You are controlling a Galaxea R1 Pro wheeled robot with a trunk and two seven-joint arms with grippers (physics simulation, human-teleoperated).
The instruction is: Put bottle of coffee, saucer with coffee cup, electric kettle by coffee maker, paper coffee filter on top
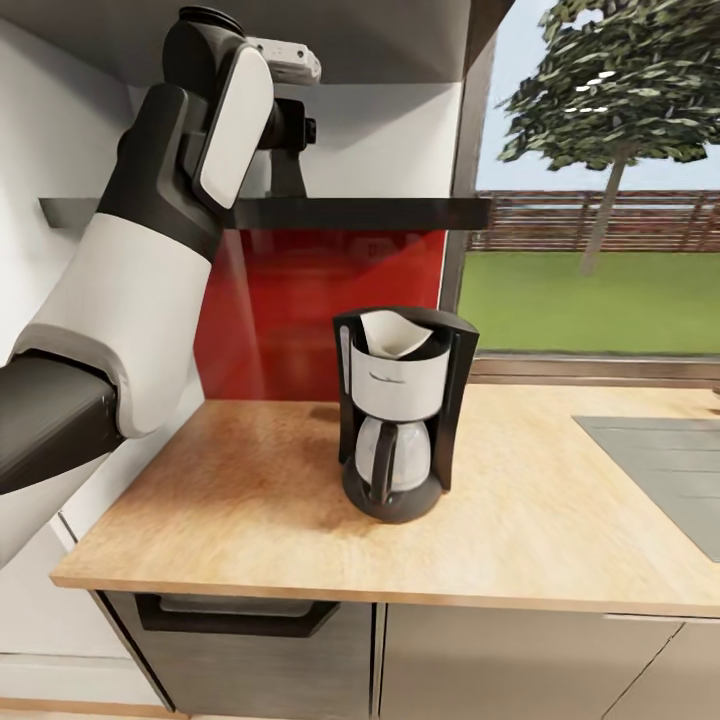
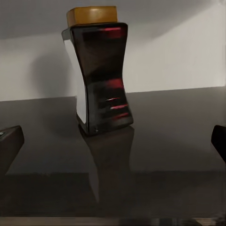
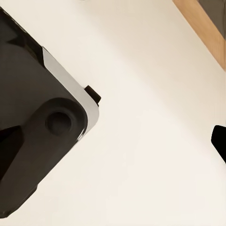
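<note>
Coffee bottle (image 2: 100,70) upright on shelf (image 2: 179,136), my left hand (image 2: 113,141) wide, not touching; glossy, prob. slippery, so grip narrow waist.

A home kitchen: wood countertop (image 1: 260,500), coffee maker (image 1: 402,412), red backsplash (image 1: 330,300) at centre, garden window (image 1: 600,180) upper right.

The countertop (image 1: 250,500) is lit brightly by daylight from the window (image 1: 600,250). The shelf (image 2: 155,141) is seen dim and glossy, with red reflections carried on the bottle of coffee (image 2: 101,75).
</note>
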